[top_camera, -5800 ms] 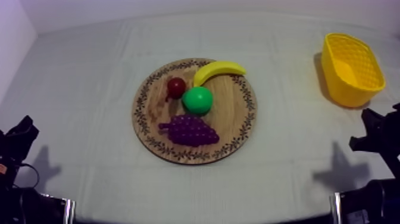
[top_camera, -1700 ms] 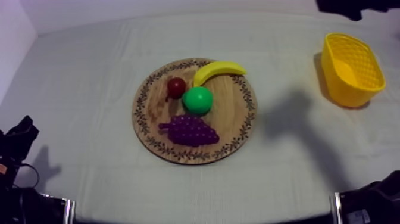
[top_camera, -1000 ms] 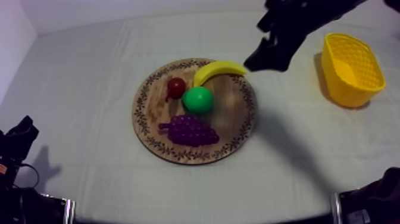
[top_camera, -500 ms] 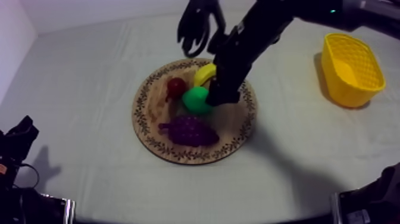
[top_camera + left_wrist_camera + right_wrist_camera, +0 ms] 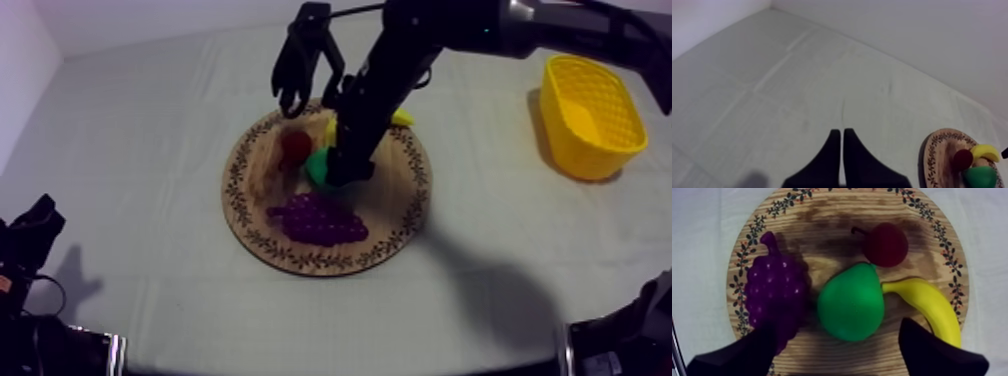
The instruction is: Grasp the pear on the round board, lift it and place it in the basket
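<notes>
Green toy pear [image 5: 849,307] lies on the round wooden board with patterned rim [image 5: 822,230], between purple grapes [image 5: 777,295] and yellow banana [image 5: 932,308]; our right end effector [image 5: 839,324] hangs over it, spread wide; our left end effector [image 5: 839,134], closed to a narrow wedge, hangs above the desk [image 5: 772,90].

Pose: right arm [image 5: 430,40] extended from far right to centre; right gripper [image 5: 839,338] pointing down, fingers spread. At near left, left gripper [image 5: 839,134] low, fingers together.
</notes>
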